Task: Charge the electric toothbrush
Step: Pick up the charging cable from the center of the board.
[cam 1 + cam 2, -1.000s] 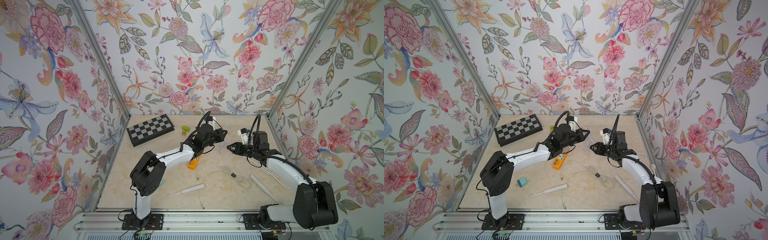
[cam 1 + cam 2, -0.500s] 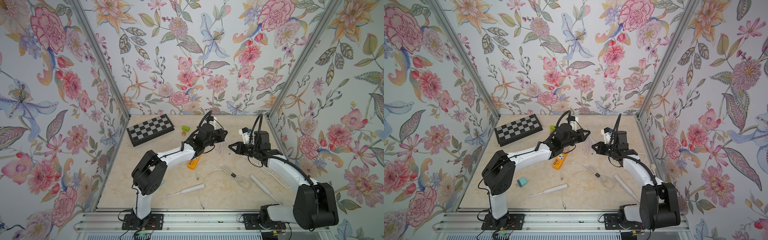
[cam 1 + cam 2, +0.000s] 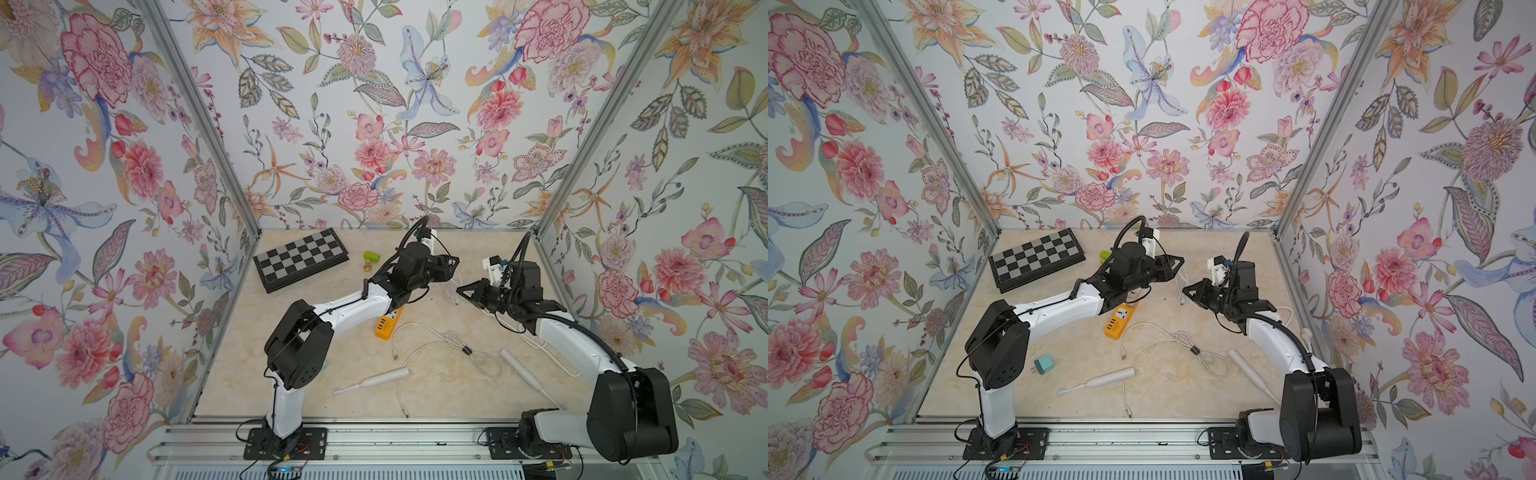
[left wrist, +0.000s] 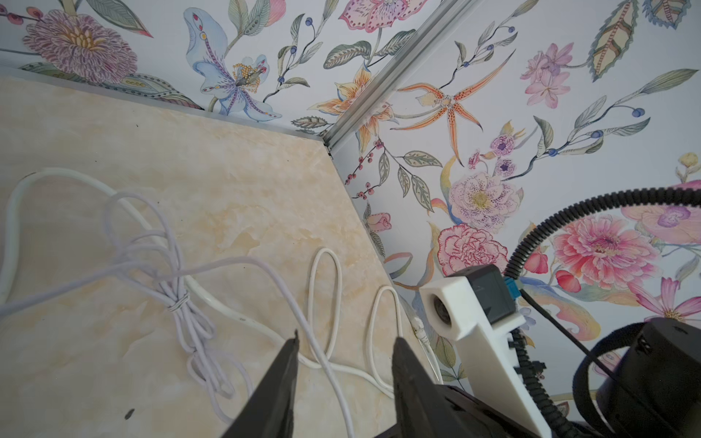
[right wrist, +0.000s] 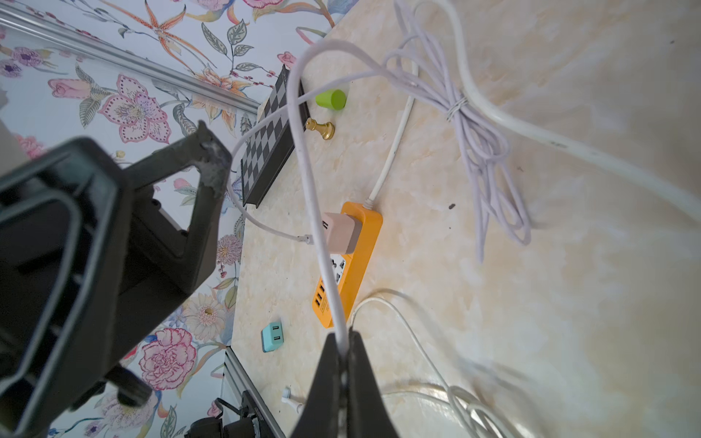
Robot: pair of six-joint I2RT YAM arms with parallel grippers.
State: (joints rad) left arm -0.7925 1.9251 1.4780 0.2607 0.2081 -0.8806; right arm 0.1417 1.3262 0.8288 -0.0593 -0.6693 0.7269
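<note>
Two white electric toothbrushes lie on the table in both top views, one near the front middle (image 3: 372,380) (image 3: 1098,380) and one at the front right (image 3: 525,376) (image 3: 1252,372). An orange power strip (image 3: 388,324) (image 5: 351,261) carries a pink USB adapter (image 5: 339,237). My right gripper (image 5: 343,341) (image 3: 459,289) is shut on a lavender cable (image 5: 303,151) above the table's middle. My left gripper (image 4: 345,341) (image 3: 455,264) hangs just behind it, open; the lavender cable (image 4: 288,284) runs loosely between its fingers. The cable's plug end (image 5: 305,239) sits in the adapter.
A chessboard (image 3: 301,259), a green cup (image 3: 371,255) and a gold pawn (image 3: 368,266) sit at the back left. A white cable (image 3: 449,345) sprawls over the middle. A teal adapter (image 3: 1043,365) lies by the left arm's base. Walls close three sides.
My right gripper has shut on the lavender cable. My left gripper has opened and let go of it. Both arms stayed almost in place.
</note>
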